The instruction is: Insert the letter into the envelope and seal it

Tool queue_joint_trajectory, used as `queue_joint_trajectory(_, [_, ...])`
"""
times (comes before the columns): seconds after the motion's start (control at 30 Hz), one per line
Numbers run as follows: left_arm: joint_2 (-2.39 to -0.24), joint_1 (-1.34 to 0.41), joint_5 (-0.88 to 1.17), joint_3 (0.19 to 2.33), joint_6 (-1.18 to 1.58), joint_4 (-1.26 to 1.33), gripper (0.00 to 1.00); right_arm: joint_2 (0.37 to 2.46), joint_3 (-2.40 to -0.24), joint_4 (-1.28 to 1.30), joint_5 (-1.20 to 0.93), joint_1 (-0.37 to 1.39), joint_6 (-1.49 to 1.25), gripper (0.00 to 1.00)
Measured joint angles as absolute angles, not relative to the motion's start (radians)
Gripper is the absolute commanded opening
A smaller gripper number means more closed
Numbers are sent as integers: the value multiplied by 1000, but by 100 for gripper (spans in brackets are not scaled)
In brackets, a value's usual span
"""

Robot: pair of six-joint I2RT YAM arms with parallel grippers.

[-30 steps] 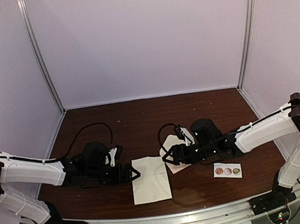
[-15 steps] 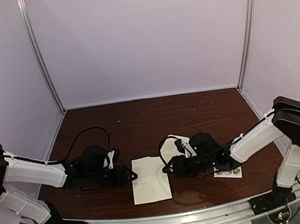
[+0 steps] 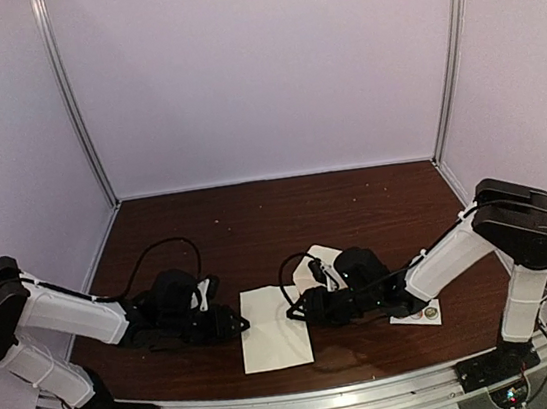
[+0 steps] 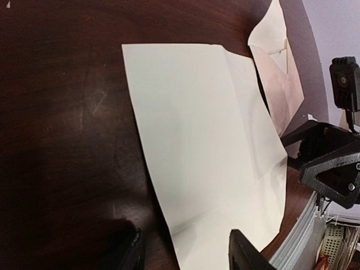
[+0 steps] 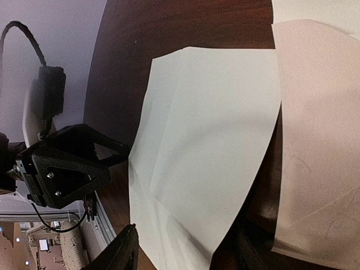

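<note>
A white letter (image 3: pixel 275 327) lies flat on the dark brown desk (image 3: pixel 256 222), near the front edge and between the two arms. It has fold lines across it. The left pincer (image 3: pixel 236 321) is low over the desk at the left side of the letter. Its two fingers are spread apart and hold nothing. In the left wrist view, the near edge of the letter (image 4: pixel 208 140) sits in the gap between those fingers (image 4: pixel 130 254), but they do not squeeze it. The right pincer (image 3: pixel 296 311) is low at the right side of the letter and faces the left one. Its fingers are spread wide too, with nothing in them. In the right wrist view, a corner of the letter (image 5: pixel 208 146) lies between its fingers (image 5: pixel 125 250). The envelope (image 3: pixel 323 255) is on the desk just to the right of the letter and a bit further back. From above, most of it hides under the right arm, so only a pale bit shows. The wrist views show more of the envelope (image 4: pixel 281 84). It is a tan paper, right next to the letter's edge. I cannot tell if the two papers touch. The letter is not in the envelope (image 5: pixel 320 140). A small white strip (image 3: pixel 421 313) with round stickers lies further right, partly under the right arm.
</note>
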State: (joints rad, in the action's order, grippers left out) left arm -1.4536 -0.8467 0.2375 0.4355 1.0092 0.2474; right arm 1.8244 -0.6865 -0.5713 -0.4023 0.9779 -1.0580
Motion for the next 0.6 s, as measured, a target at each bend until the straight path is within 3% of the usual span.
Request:
queue_joint_trajectory(0.27, [-1476,-847,255,433,1018,282,47,1869,-718,-608,-420,982,-1084,34])
queue_joint_trajectory(0.43, [-1470,-846,239,431,1019,279,49,1871,-718,-634,-430,982,-1107,0])
queue_joint_trajectory(0.6, [-1380,-846,156,429,999,194,56,1841,-717,-653,-442,974,-1126,0])
